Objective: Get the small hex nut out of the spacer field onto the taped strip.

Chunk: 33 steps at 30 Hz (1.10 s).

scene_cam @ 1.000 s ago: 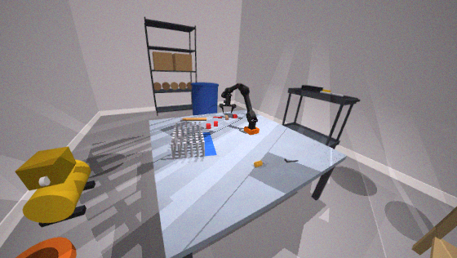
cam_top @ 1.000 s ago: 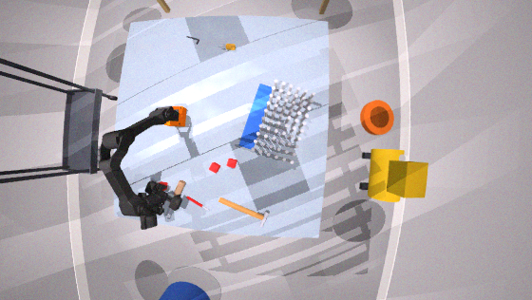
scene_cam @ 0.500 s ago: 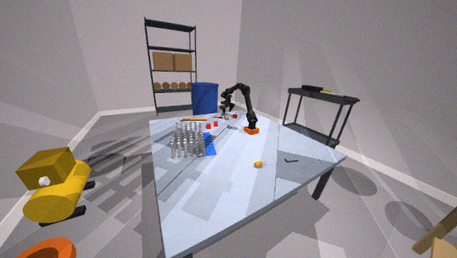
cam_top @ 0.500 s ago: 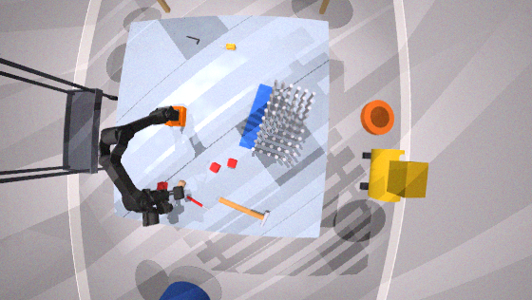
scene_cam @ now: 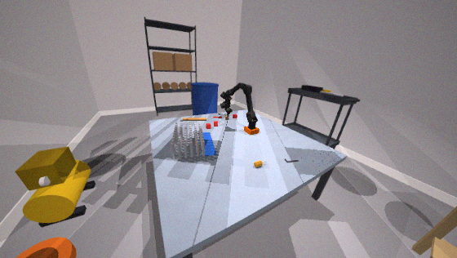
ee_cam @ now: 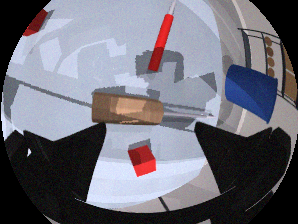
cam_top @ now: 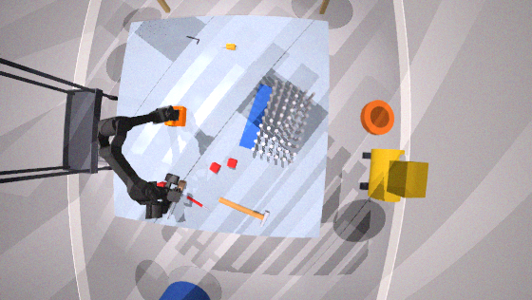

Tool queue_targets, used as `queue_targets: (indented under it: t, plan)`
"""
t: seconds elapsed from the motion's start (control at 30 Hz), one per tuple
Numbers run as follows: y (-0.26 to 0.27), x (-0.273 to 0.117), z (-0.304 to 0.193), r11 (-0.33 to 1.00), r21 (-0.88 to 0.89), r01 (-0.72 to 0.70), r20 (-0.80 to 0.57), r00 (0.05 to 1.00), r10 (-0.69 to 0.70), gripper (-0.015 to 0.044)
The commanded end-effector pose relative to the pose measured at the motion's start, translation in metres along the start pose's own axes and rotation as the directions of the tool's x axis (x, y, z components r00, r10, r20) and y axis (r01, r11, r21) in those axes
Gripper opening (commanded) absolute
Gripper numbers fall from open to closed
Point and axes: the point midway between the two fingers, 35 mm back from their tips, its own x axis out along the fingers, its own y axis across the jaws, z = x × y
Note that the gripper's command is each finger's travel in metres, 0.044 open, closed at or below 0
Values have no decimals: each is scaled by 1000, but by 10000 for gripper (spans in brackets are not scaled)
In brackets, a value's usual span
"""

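The metal spacers (cam_top: 285, 119) (scene_cam: 189, 139) stand in a dense field with the blue taped strip (cam_top: 253, 119) (scene_cam: 210, 144) along one side. The hex nut cannot be made out. A tool with a wooden handle (cam_top: 182, 183) (ee_cam: 127, 108) and a thin metal shaft (ee_cam: 187, 114) lies near the table's front left. My gripper (cam_top: 176, 187) (scene_cam: 228, 111) (ee_cam: 152, 127) is open above it, its fingertips beside the handle side and the shaft side, with nothing between them. A thin red-handled tool (cam_top: 195, 201) (ee_cam: 161, 42) lies close by.
A hammer (cam_top: 242, 209) (scene_cam: 194, 119) lies to the right. Red cubes (cam_top: 215, 167) (cam_top: 232, 162) lie between the tools and the spacers; another red cube (cam_top: 161, 184) (ee_cam: 142, 161) is beside the gripper. A black hex key (cam_top: 194, 39) (scene_cam: 291, 160) and yellow-handled item (cam_top: 231, 46) (scene_cam: 259, 163) lie far off.
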Motion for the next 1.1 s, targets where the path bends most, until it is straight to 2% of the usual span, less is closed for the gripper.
queue_targets:
  t: [0.0, 0.07, 0.2, 0.27, 0.7, 0.9, 1.07]
  plan:
    - [9, -5, -1, 682, -728, 77, -34, 988, -148, 440]
    - [10, -6, -2, 533, -844, 65, -40, 982, -184, 440]
    - [13, -8, -2, 276, -961, 18, -49, 971, -234, 440]
    - [13, -9, -3, 217, -976, 4, -50, 969, -244, 440]
    - [13, -9, -3, 213, -977, 3, -50, 968, -244, 440]
    - [13, -9, -3, 213, -977, 3, -50, 968, -244, 282]
    - [13, -9, -3, 213, -977, 3, -50, 968, -244, 280]
